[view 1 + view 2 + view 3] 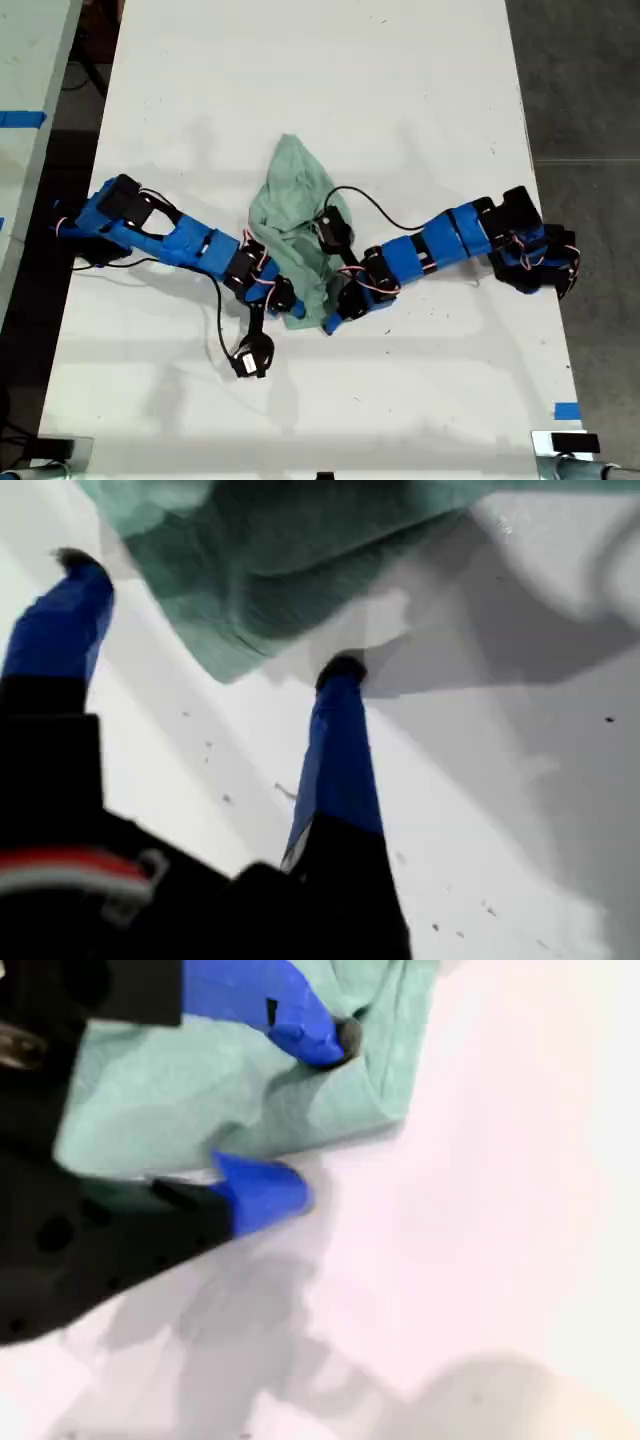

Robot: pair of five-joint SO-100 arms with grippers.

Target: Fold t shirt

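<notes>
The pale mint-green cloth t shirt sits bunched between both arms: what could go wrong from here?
1. My first gripper is partly open with the pale mint-green cloth t shirt hem just past its fingertips; closing now may miss the cloth.
2. My second gripper straddles one folded edge, so pulling could drag the whole bunch rather than fold it.
3. In the exterior view both arms meet at the shirt's lower end, where a black cable loops beside the cloth and could snag.

The t shirt (295,225) lies bunched near the middle of the table (400,80), between my two arms. One arm reaches in from the exterior view's left, the other from the exterior view's right — both grippers meet at the cloth's near edge, where it touches the table.
</notes>
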